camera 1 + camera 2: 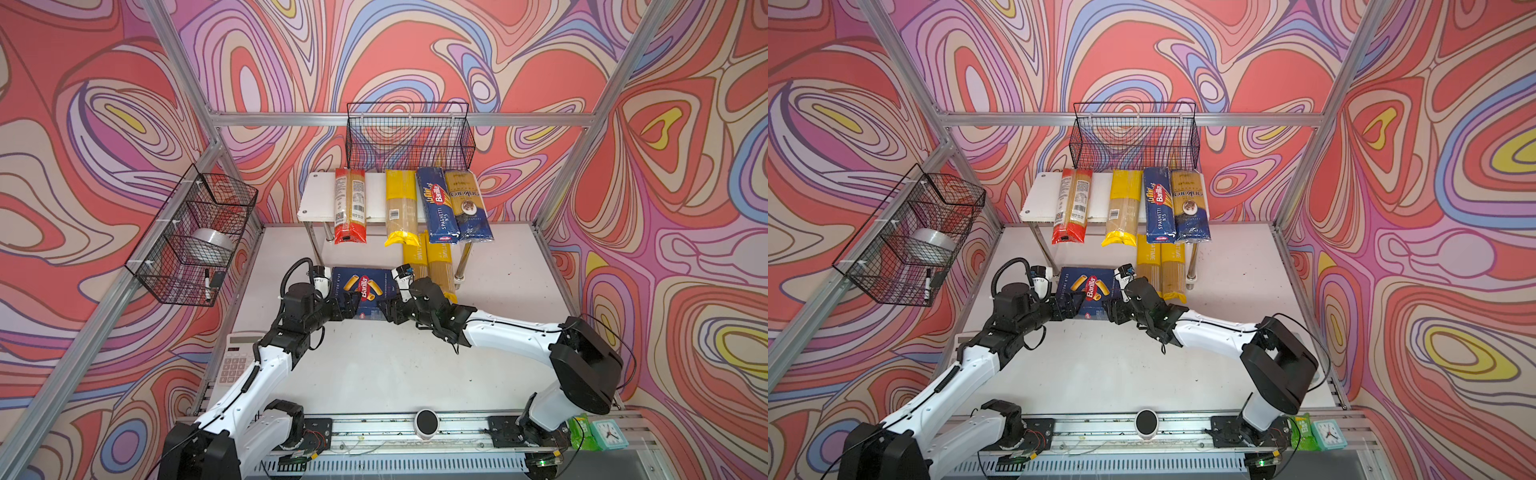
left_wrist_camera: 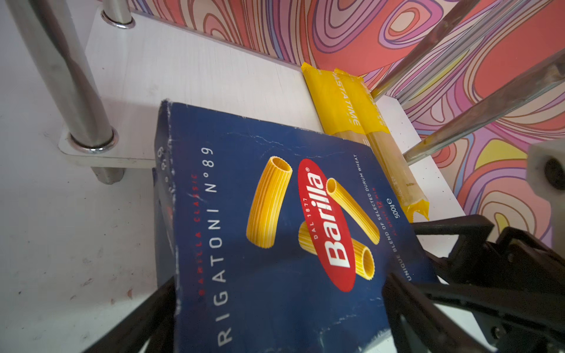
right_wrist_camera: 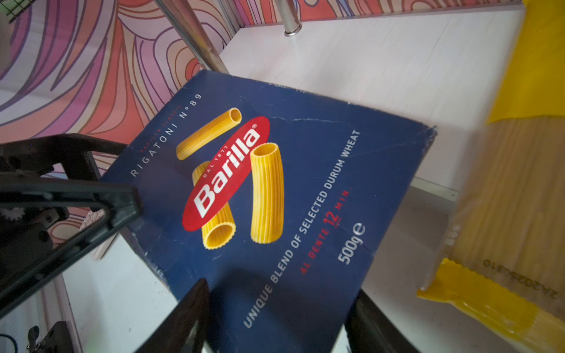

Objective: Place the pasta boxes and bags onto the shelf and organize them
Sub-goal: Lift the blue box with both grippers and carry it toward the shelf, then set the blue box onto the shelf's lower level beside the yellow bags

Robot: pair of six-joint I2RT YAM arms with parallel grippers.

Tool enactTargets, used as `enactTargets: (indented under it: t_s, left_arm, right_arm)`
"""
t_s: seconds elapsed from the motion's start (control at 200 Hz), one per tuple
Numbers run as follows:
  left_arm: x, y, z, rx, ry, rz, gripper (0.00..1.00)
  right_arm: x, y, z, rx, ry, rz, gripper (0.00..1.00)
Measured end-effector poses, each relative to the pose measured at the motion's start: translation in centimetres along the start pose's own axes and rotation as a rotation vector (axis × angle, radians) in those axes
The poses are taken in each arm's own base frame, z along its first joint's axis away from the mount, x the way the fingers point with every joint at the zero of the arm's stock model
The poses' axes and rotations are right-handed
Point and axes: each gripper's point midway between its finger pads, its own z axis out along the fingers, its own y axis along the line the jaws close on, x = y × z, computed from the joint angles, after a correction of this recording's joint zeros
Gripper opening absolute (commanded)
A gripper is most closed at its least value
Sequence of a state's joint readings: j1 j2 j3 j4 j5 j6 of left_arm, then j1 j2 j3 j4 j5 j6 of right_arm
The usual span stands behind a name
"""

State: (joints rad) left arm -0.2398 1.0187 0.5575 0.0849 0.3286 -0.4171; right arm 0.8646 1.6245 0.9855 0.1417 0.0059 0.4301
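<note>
Left wrist view: rigatoni box [image 2: 275, 214] clamped by left gripper [image 2: 275, 293] and right gripper [image 3: 279, 293], far edge over shelf [image 2: 214, 70]. Risk: snagging chrome leg [image 2: 76, 91], shoving yellow bags [image 2: 360, 116], slipping from edge grips.

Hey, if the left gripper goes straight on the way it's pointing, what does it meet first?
The left gripper would probably meet the front edge of the shelf's lower board, which the rigatoni box it holds overlaps; height is hard to judge.
</note>
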Motion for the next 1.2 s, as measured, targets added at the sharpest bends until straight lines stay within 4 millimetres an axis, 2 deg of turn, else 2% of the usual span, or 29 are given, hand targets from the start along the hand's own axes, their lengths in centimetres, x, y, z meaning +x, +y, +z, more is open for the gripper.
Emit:
enactTargets:
  t_s: [0.28, 0.471, 0.616, 0.836, 0.966, 1.202]
  left_arm:
    - [-2.0, -0.1, 1.3, 0.005, -0.051, 0.037, 1.0]
    - [-3.5, -0.4, 2.9, 0.027, -0.081, 0.058, 1.0]
    - [-3.9, -0.1, 4.1, 0.021, -0.085, 0.067, 1.0]
    - [-3.9, 0.9, 5.5, -0.01, -0.07, 0.062, 1.0]
    - [-3.6, 1.8, 6.3, -0.052, -0.036, 0.047, 1.0]
    - [-5.4, 2.5, 7.3, -0.094, -0.035, 0.038, 1.0]
  right_arm:
    - [-0.5, -1.1, 1.0, 0.028, -0.005, 0.009, 0.69]
    - [-1.1, -2.4, 1.8, 0.043, -0.017, 0.028, 0.69]
    - [-1.6, -3.5, 2.9, 0.056, -0.018, 0.041, 0.69]
    - [-4.5, -4.9, 4.3, 0.064, -0.067, 0.062, 0.69]
    - [-5.3, -5.3, 5.0, 0.057, -0.083, 0.066, 0.69]
    - [-5.9, -5.6, 5.9, 0.037, -0.097, 0.079, 0.69]
